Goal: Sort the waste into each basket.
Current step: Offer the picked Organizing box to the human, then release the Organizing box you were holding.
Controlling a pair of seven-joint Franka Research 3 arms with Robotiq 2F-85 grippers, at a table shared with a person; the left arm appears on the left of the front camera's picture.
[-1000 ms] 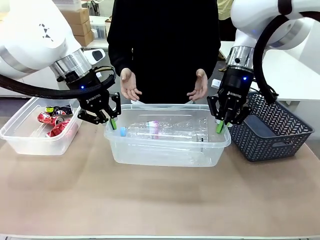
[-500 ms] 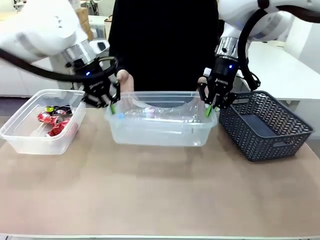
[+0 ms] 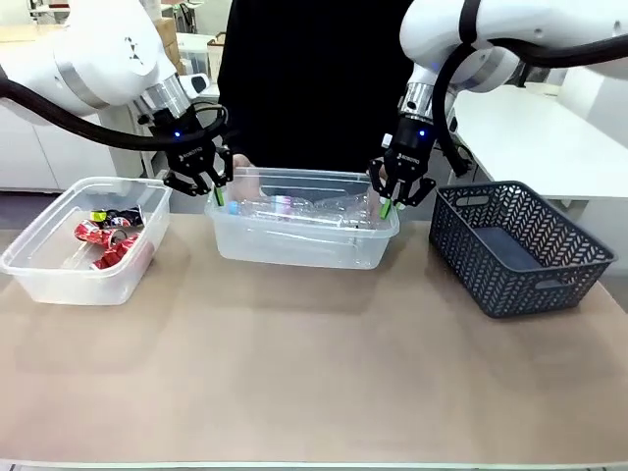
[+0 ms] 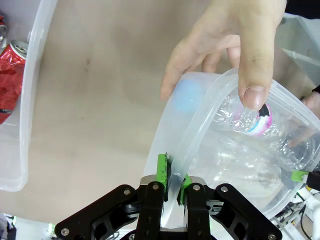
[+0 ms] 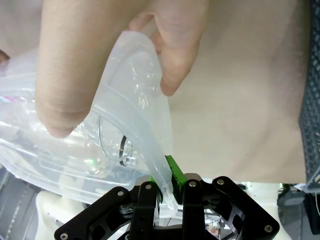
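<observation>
A clear tub (image 3: 294, 253) holding clear plastic bottles (image 3: 324, 208), one with a pink label (image 3: 283, 203), is at the far middle of the table. My left gripper (image 3: 218, 194) is shut on its left rim, my right gripper (image 3: 386, 206) on its right rim. In the left wrist view the gripper (image 4: 172, 172) pinches the rim (image 4: 200, 130) while a person's hand (image 4: 225, 45) holds the rim beside the pink-labelled bottle (image 4: 250, 117). In the right wrist view the gripper (image 5: 167, 172) clamps the rim (image 5: 145, 100), with the person's hand (image 5: 100, 50) gripping the same edge. A second clear tub (image 3: 39, 280) at the left holds crushed red cans (image 3: 103, 235).
A dark grey mesh-pattern basket (image 3: 520, 275) stands at the right, close to my right arm. The person stands right behind the middle tub. The near half of the brown table (image 3: 314, 373) is bare.
Both grippers have carried the middle tub away from me toward the person. The person's hands, open above it before, now hold its rim.
</observation>
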